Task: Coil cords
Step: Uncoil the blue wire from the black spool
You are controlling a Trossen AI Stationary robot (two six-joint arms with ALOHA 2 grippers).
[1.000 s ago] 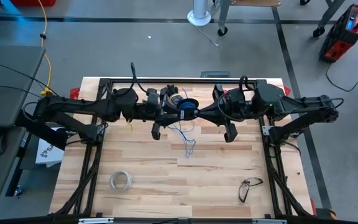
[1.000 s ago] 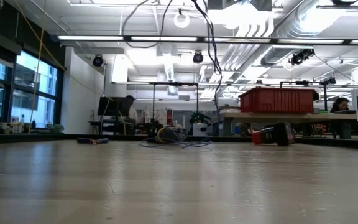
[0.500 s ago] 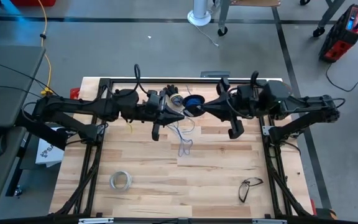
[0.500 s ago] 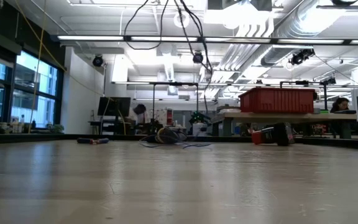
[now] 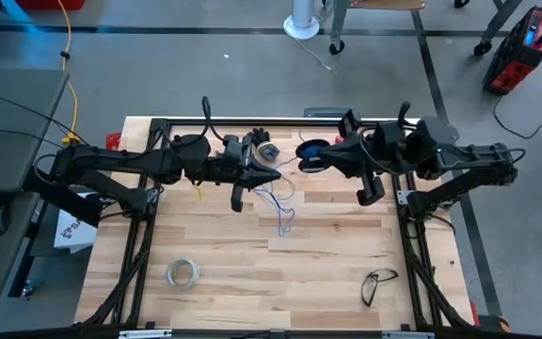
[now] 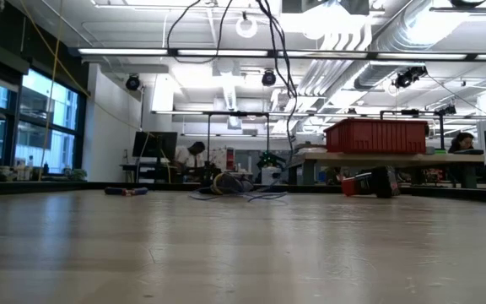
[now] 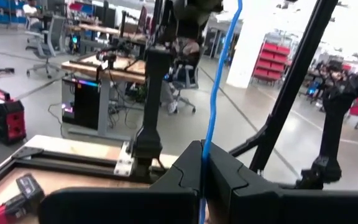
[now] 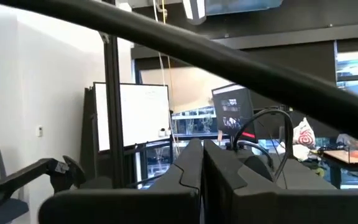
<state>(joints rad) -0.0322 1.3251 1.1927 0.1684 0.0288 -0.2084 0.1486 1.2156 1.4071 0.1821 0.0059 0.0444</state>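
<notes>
Left gripper (image 5: 273, 175) is clamped on the thin blue wire (image 7: 219, 87), which rises straight up from between its closed fingers (image 7: 179, 177) in the left wrist view. It sits over the far middle of the wooden bench (image 5: 252, 273). Just beside it, the right gripper (image 5: 326, 158) has its fingers (image 8: 188, 168) pressed together, with the small dark blue spool (image 5: 310, 152) at its tip; whether it grips the spool I cannot tell. Loose loops of the wire hang and lie on the bench below the left gripper, trailing toward the middle.

On the bench's near side lie a whitish ring of tape (image 5: 183, 274) toward the left and a pair of glasses (image 5: 376, 282) toward the right. A black frame (image 5: 252, 122) borders the bench. Grey floor surrounds it, with a yellow cable (image 5: 67, 56) at far left and a red and black case (image 5: 523, 47) at far right. The low view shows an open workshop with a red bin (image 6: 378, 135) on a table and ceiling strip lights (image 6: 184, 52).
</notes>
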